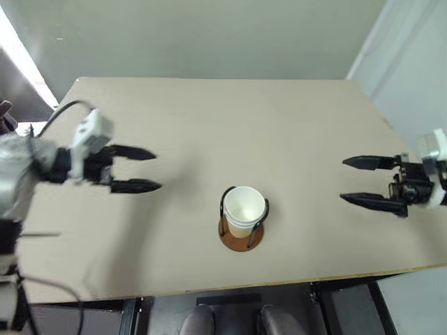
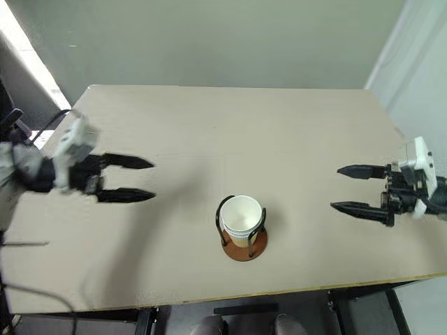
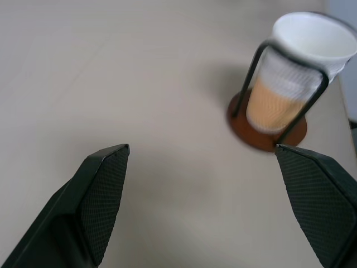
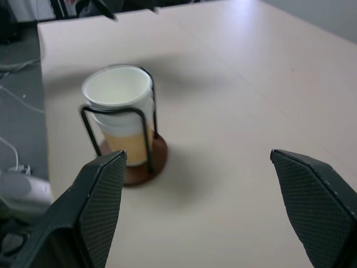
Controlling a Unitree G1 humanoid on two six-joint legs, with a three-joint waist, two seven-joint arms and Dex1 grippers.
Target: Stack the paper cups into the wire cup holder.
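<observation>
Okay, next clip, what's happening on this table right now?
The paper cups sit nested in the wire cup holder near the table's front edge. Neither arm is handling anything: the left gripper and right gripper hang open and empty on either side, well away from the holder. The stacking looks finished.

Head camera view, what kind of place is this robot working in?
Probably a lab or test room: a plain beige table against bare pale walls, bearing just the wire cup holder with stacked paper cups.
</observation>
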